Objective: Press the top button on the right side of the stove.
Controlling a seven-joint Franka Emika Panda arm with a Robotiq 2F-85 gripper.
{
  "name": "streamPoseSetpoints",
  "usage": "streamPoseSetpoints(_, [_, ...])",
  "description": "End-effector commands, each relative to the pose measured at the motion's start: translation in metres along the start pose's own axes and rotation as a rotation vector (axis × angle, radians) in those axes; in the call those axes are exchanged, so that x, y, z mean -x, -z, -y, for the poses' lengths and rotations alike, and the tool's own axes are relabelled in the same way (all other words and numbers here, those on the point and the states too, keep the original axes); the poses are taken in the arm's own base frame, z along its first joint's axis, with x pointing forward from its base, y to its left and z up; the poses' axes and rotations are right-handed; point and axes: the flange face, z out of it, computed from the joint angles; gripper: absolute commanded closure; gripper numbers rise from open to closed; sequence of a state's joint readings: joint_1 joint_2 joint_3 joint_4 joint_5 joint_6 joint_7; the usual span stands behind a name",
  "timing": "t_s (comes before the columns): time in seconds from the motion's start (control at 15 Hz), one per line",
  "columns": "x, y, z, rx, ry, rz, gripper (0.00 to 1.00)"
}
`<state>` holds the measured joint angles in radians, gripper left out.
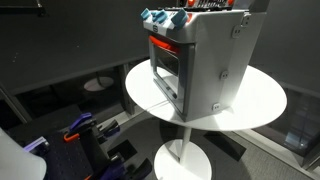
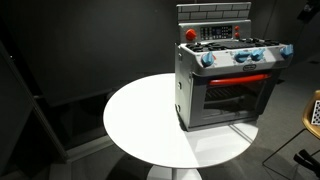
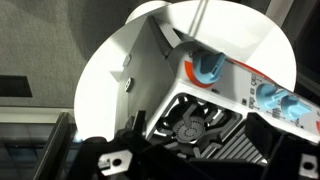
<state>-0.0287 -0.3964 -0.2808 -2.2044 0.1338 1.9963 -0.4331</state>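
The stove [image 1: 200,60] is a boxy grey toy oven with a red-orange handle and a dark glass door. It stands on a white round table in both exterior views [image 2: 225,75]. Blue knobs [image 2: 240,56] line its top front edge and a red knob [image 2: 190,35] sits at one top corner. The wrist view looks down on the stove top: a black burner grate [image 3: 188,128] and a blue knob [image 3: 208,66]. My gripper [image 3: 190,162] hovers above the burner with its dark fingers spread, open and empty. The gripper is not clearly seen in the exterior views.
The white round table [image 2: 135,115] has bare surface beside the stove and stands on a pedestal base [image 1: 185,160]. Purple and orange items [image 1: 80,128] sit on a dark platform near the table. A wooden stool [image 2: 314,108] stands at the frame edge.
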Motion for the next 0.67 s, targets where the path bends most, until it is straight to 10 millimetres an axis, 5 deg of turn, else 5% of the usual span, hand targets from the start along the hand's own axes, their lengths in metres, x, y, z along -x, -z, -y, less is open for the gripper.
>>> streamPoseSetpoints(0.0, [-0.033,-0.008,-0.001,0.015,-0.01,-0.006,0.0])
streamPoseSetpoints(0.4, [-0.064,-0.025,0.0,0.042,0.009,0.004,0.0])
streamPoseSetpoints(0.6, [-0.058,-0.032,0.001,0.046,0.024,0.021,0.0])
